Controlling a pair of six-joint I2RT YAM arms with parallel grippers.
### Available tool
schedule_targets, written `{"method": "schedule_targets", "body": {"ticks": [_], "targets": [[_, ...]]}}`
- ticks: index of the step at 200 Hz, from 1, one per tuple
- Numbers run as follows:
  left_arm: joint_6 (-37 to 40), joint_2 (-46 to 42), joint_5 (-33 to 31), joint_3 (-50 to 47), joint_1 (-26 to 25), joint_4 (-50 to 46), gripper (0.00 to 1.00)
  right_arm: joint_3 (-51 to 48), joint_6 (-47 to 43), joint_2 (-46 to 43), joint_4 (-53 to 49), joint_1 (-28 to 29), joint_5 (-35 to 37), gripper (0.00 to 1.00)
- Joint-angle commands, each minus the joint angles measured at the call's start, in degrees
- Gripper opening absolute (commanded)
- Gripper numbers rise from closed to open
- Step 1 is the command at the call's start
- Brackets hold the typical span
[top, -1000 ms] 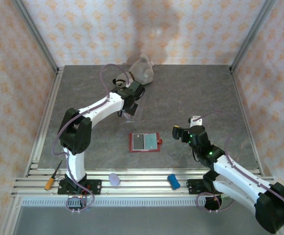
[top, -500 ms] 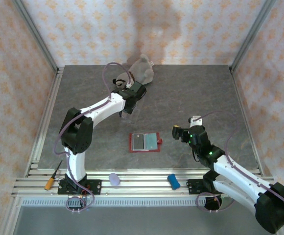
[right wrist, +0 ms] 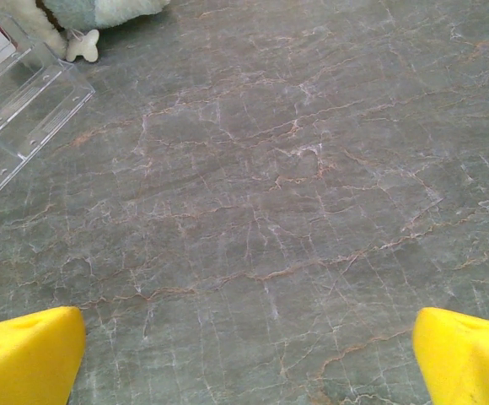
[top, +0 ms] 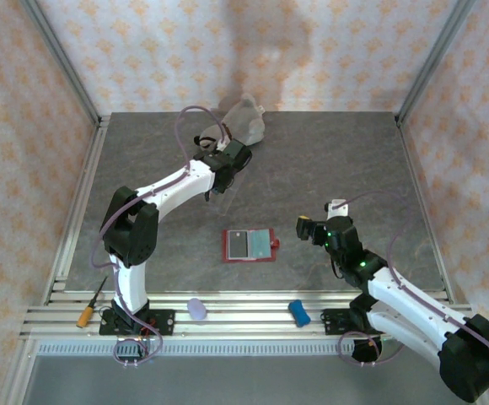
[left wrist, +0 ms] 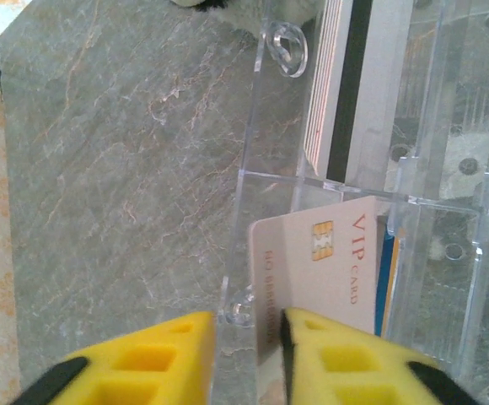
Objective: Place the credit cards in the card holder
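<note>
Left fingers [left wrist: 160,363] nearly closed around pale card [left wrist: 312,274]

- The table [top: 346,160] is lying bare across its far right corner, leaving open passage.
- The card holder [top: 249,245] is blocking the middle.
- The plush toy [top: 244,121] at the far edge's middle and the clear case [right wrist: 25,101] just nearer are crowding that stretch.

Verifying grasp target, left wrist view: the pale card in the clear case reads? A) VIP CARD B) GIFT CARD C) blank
A: the pale card inside the clear plastic case shows a chip and the words VIP CARD.
</note>
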Motion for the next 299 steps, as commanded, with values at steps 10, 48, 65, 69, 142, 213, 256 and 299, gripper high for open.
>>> {"method": "schedule_targets", "body": {"ticks": [10, 48, 65, 69, 142, 213, 256, 299], "targets": [[0.1, -1.0, -0.1, 0.9, -0.3, -0.7, 0.21, -0.9, -0.5, -0.6, 1.1, -0.2, 1.5, 0.99], [0.0, 1.1, 0.5, 1.2, -0.3, -0.9, 0.11, -0.9, -0.4, -0.7, 1.1, -0.2, 1.6, 0.99], [0.0, 1.7, 0.9, 1.8, -0.3, -1.0, 0.05, -0.9, -0.4, -0.8, 1.0, -0.2, 1.6, 0.99], [-0.1, 1.9, 1.1, 2.1, -0.3, -1.3, 0.03, -1.0, -0.3, -0.8, 1.0, -0.2, 1.7, 0.99], [-4.4, 1.6, 11.4, 5.0, -0.3, -4.7, 0.0, -1.0, -0.1, -1.0, 0.8, -0.2, 2.0, 0.99], [-9.6, -0.3, 23.9, 3.3, 2.5, -2.6, 0.0, 3.7, -1.8, 1.4, -2.0, -0.2, -13.2, 0.99], [-12.8, -4.1, 21.5, 2.5, 2.9, -2.3, 0.0, 12.9, 7.4, 9.2, -7.4, -0.2, -19.7, 0.99], [-11.1, -5.0, 22.4, -0.8, 3.1, 1.0, 0.0, 19.1, 7.5, 15.7, -11.8, -0.3, -22.8, 0.99]]}}
